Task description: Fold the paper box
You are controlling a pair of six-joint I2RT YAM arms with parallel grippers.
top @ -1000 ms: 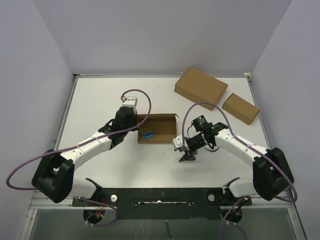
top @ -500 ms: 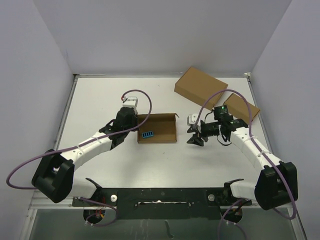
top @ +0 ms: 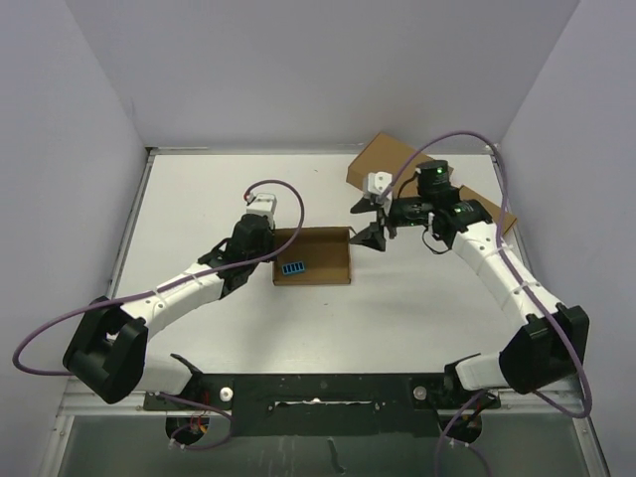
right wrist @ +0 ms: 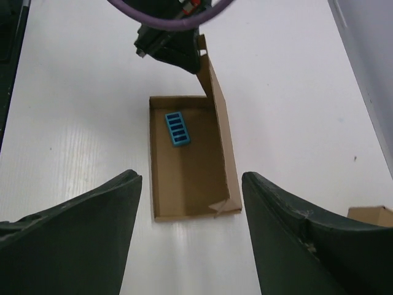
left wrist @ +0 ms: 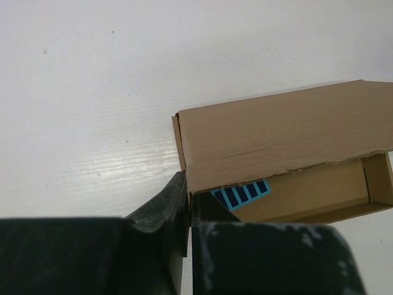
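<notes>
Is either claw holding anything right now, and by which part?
Left claw grips the paper box by its lid's side flap, beside the blue piece. Right claw is open, holding nothing.

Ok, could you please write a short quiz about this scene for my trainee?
1. What lies inside the paper box? A) a blue ribbed piece B) a red ball C) nothing
2. True or false: the right jaws are clamped on the box.
3. Fill in: the ___ jaws are shut on the box lid's side flap.
Key: 1 A. 2 False: the right jaws stand open, apart from the box. 3 The left jaws.
</notes>
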